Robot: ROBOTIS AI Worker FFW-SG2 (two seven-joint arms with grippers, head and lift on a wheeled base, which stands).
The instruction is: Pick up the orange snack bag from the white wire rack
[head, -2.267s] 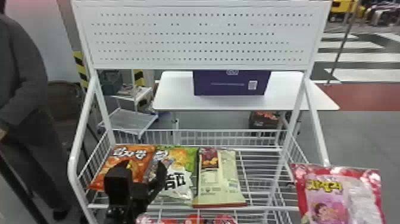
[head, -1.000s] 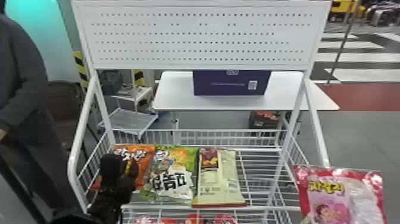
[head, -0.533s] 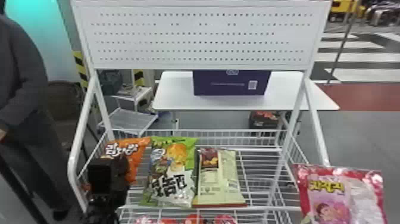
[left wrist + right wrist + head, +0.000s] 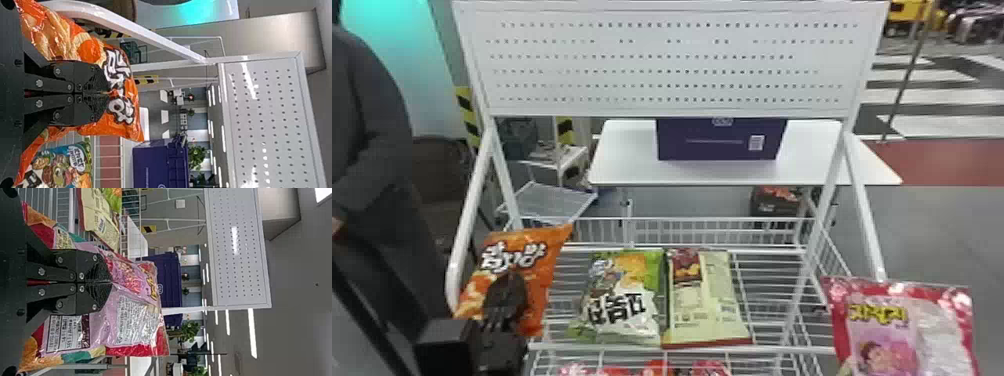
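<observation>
Orange snack bag [image 4: 529, 267] is at the left side of the white wire rack [image 4: 782, 348], tilted, its printed face towards you. Your left tool [image 4: 106, 93] has its fingers pressed together on that face, pinching film just below the big lettering. You appear to have it raised off the wires, so the pick looks nearly done.

Expect it to be light, puffy and soft, with slick film and brittle contents. Your best hold is a gathered fold around the middle, like this one; squeeze enough to stop it slipping, but don't crush it. It could swing or twist about that small pinch, so lift it smoothly and watch the left post.

To its right, apart from it, you have the green bag [image 4: 622, 295] lying on the wires, then the pale yellow bag [image 4: 707, 300] beside that. At the near right, your right tool [image 4: 110, 282] is closed on the pink bag [image 4: 897, 320]; keep that grip steady.
</observation>
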